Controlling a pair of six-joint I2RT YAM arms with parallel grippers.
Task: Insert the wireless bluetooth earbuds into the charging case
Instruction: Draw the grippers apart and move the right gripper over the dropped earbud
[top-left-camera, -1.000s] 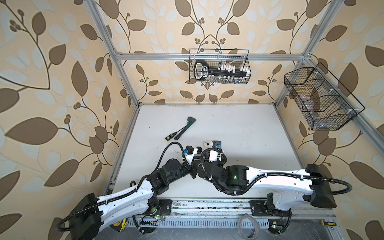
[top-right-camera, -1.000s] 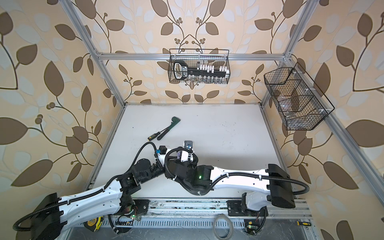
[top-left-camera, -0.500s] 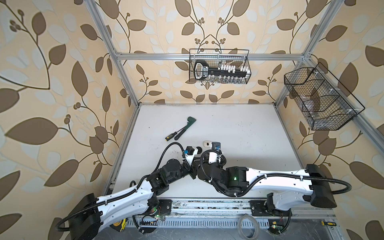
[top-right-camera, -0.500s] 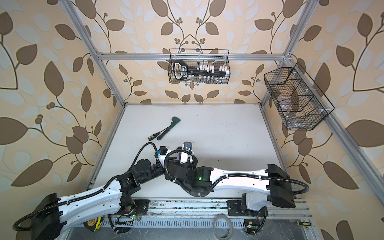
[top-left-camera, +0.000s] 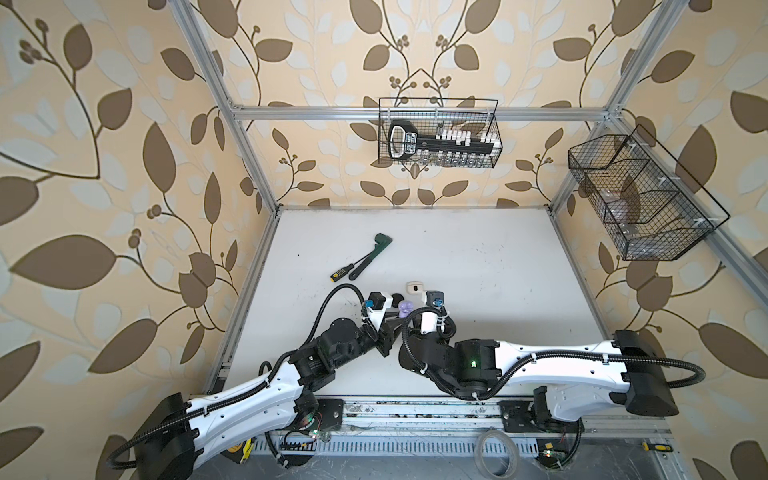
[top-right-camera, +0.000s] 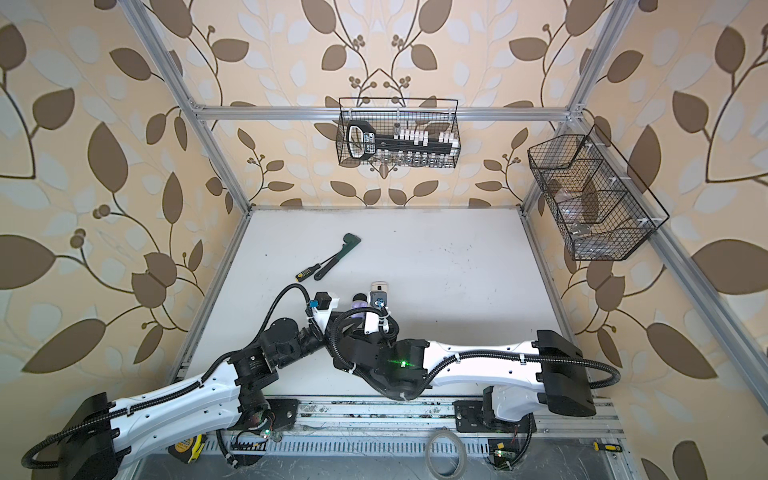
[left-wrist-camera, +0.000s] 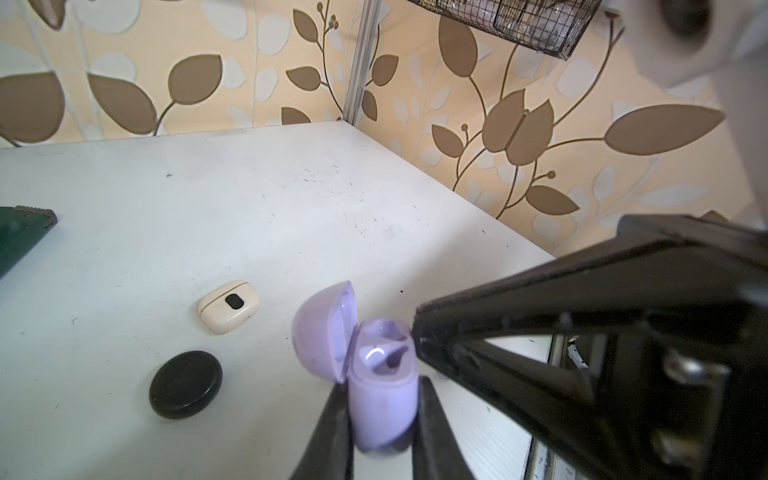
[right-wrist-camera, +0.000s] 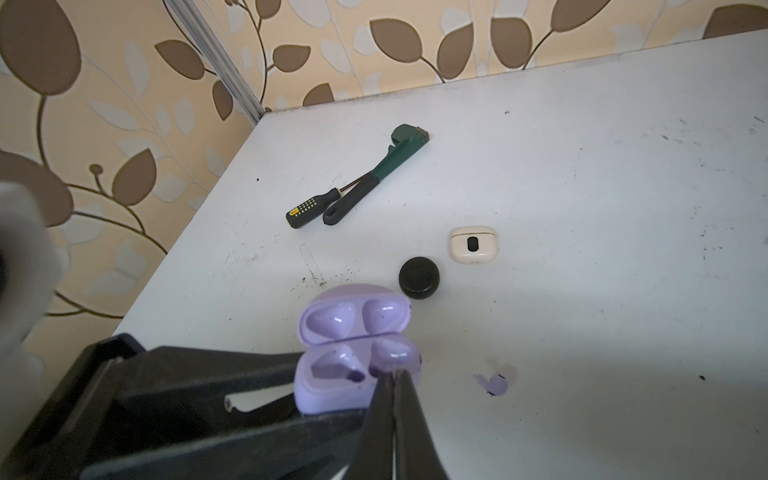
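White tabletop (right-wrist-camera: 582, 166); left pincer (left-wrist-camera: 381, 419) clamps lavender case (right-wrist-camera: 332, 386); right pincer (right-wrist-camera: 392, 376), tips together, should press its earbud (right-wrist-camera: 392, 353) straight down.

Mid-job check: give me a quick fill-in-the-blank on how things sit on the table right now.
1. The left end effector clamps the lavender plastic charging case, whose lid stands ___.
2. The round black plastic case lies with its lid ___.
3. The black-and-yellow-handled screwdriver lies beside the green metal ___.
Missing: open; closed; wrench.
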